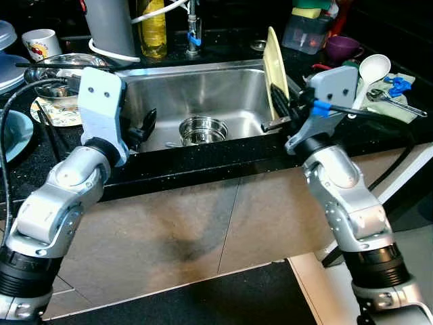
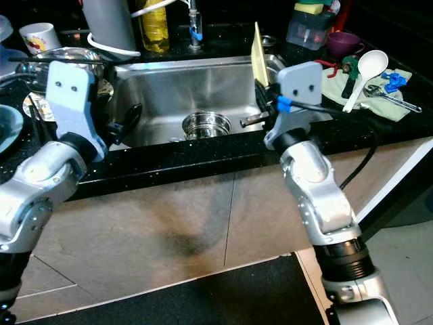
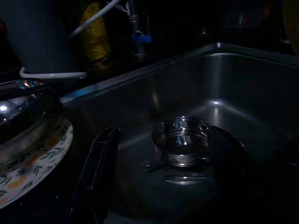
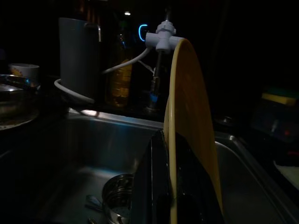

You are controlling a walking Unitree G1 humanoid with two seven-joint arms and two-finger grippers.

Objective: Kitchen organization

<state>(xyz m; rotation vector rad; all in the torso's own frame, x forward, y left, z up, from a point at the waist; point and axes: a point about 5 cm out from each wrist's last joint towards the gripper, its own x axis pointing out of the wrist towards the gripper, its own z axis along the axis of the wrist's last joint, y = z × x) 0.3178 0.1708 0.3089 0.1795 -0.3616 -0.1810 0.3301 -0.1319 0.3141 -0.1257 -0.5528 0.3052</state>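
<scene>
The right end effector pinches an upright yellow plate edge-on above the sink, where a steel pot sits. A grey jug stands on the bench's far edge.

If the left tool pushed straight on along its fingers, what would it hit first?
Probably something behind the stainless sink, near the tap; the left tool points about level, over the small round steel pot, though depth is unclear.
</scene>
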